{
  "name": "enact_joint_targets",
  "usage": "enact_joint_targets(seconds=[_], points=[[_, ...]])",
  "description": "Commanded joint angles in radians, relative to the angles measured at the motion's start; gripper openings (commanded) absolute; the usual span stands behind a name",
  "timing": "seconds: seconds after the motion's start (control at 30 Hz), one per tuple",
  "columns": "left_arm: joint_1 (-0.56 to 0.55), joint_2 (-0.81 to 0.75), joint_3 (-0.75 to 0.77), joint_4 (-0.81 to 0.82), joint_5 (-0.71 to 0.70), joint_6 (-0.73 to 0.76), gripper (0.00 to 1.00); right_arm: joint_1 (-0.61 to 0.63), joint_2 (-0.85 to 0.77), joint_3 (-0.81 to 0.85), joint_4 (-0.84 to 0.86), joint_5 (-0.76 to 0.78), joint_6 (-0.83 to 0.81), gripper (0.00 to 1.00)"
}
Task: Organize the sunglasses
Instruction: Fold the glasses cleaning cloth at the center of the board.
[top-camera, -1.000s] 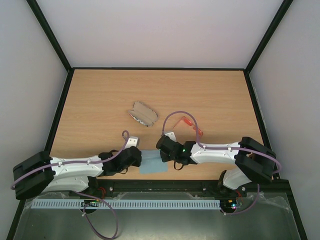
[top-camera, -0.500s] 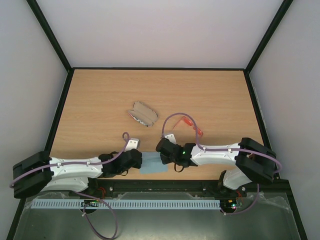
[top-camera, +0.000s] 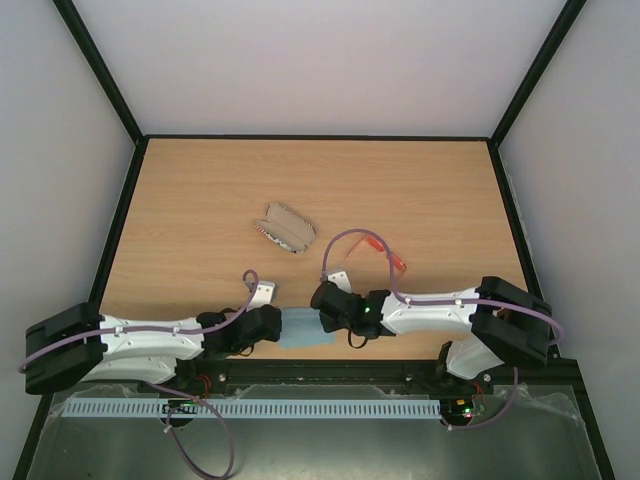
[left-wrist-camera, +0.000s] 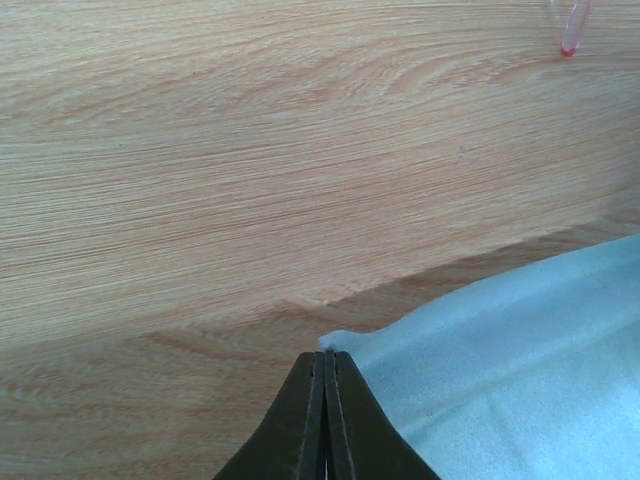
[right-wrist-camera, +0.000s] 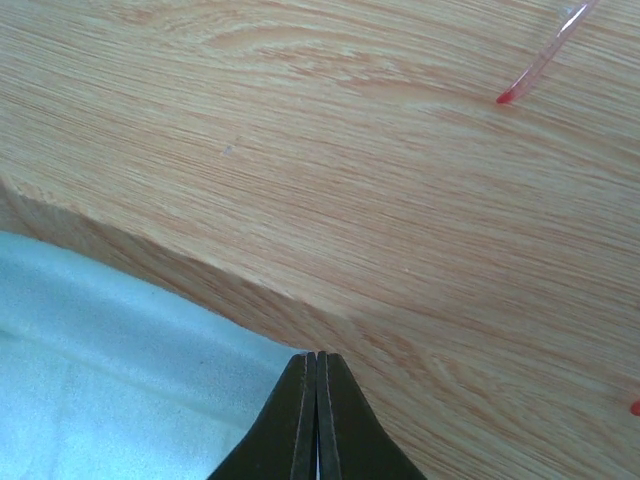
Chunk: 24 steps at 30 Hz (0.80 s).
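Observation:
The sunglasses (top-camera: 385, 252), with a thin red-orange frame, lie on the table right of centre; one temple tip shows in the left wrist view (left-wrist-camera: 570, 40) and in the right wrist view (right-wrist-camera: 530, 80). The light-blue cloth (top-camera: 305, 330) lies at the near edge between both arms. My left gripper (top-camera: 278, 322) is shut on the cloth's left corner (left-wrist-camera: 345, 345). My right gripper (top-camera: 324, 318) is shut on the cloth's right corner (right-wrist-camera: 290, 355). The cloth hangs lifted off the wood, casting a shadow.
The stars-and-stripes patterned case (top-camera: 287, 227) lies open near the table centre, behind the cloth. The wooden table (top-camera: 200, 200) is ringed by a black frame. A purple cable loops from the right arm over the sunglasses.
Both grippers have drawn back toward the near edge and slightly lower, holding the cloth corners. The cloth has shifted nearer with them. Sunglasses and case have not moved.

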Motion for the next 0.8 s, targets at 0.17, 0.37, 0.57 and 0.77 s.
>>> enact_joint_targets(seconds=[0.17, 0.37, 0.57, 0.77], points=[[-0.058, -0.054, -0.022, -0.005, -0.095, -0.024, 0.02, 0.029, -0.028, -0.031, -0.006, 0.067, 0.027, 0.01], [-0.085, -0.055, -0.026, -0.007, -0.120, -0.037, 0.03, 0.036, -0.041, -0.039, 0.001, 0.076, 0.026, 0.02], [-0.112, -0.038, -0.032, -0.007, -0.139, -0.065, 0.08, 0.051, -0.046, -0.045, 0.006, 0.080, 0.025, 0.01], [-0.143, -0.035, -0.026, -0.026, -0.160, -0.095, 0.16, 0.064, -0.041, -0.051, 0.010, 0.081, 0.031, 0.02]])
